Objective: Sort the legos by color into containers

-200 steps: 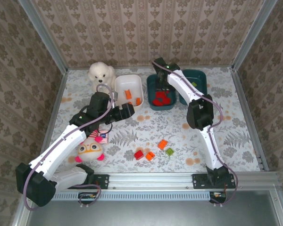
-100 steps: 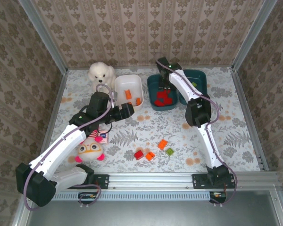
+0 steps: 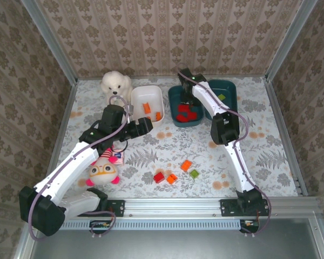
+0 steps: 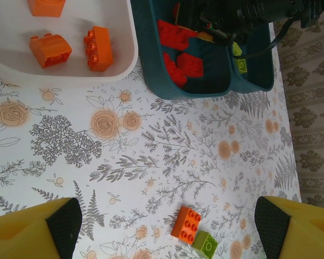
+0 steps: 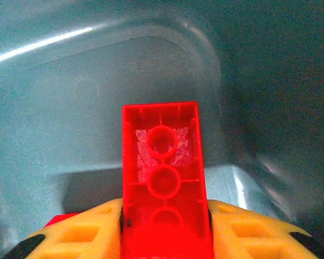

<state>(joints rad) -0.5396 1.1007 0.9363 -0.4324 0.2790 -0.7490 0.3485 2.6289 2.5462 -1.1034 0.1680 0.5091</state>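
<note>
My right gripper (image 5: 164, 237) is shut on a red lego (image 5: 163, 162), its hollow underside towards the camera, low inside the middle dark teal container (image 5: 97, 81). From above, that container (image 3: 173, 108) holds red legos (image 3: 184, 112), the white container (image 3: 136, 102) holds orange legos (image 3: 147, 107), and the far teal container (image 3: 230, 94) holds a green one (image 3: 221, 97). My left gripper (image 4: 167, 224) hangs open over the table near the white container (image 4: 127, 54), with an orange lego (image 4: 187, 225) and a green lego (image 4: 207, 244) below it. A red lego (image 3: 159, 177) and two orange ones (image 3: 171, 178) lie loose at the front.
A white plush dog (image 3: 116, 83) sits left of the white container. A pink-and-white doll (image 3: 102, 171) and a small pink card (image 3: 117, 156) lie beside my left arm. Walls close the table at the back and both sides.
My right gripper has closed on a red lego inside the middle teal container, and its wrist has shifted slightly. The left arm has not moved.
</note>
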